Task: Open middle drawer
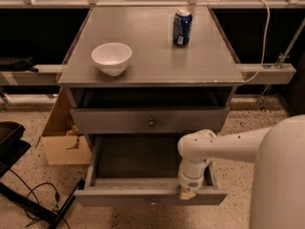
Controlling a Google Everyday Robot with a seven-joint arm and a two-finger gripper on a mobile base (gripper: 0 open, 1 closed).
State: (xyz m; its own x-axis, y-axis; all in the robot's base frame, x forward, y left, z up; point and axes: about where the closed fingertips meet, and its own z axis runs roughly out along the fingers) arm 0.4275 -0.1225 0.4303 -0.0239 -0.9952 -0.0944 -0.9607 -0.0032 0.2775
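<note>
The middle drawer (143, 197) is pulled far out of the grey cabinet, and its dark grey inside (133, 156) shows. Its small round knob (152, 202) sits at the centre of its flat front. My gripper (187, 193) points down on the end of the white arm (214, 144) and rests at the drawer's front edge, right of the knob. The taller-fronted top drawer (119, 120) with the same knob (151, 123) stands slightly out above it. The lowest drawer is hidden under the open one.
A white bowl (111, 58) and a blue soda can (182, 27) stand on the cabinet top (152, 56). A cardboard box (64, 147) sits on the floor to the left. Black gear and cables (19, 175) lie at the far left. A rail (267, 73) runs behind.
</note>
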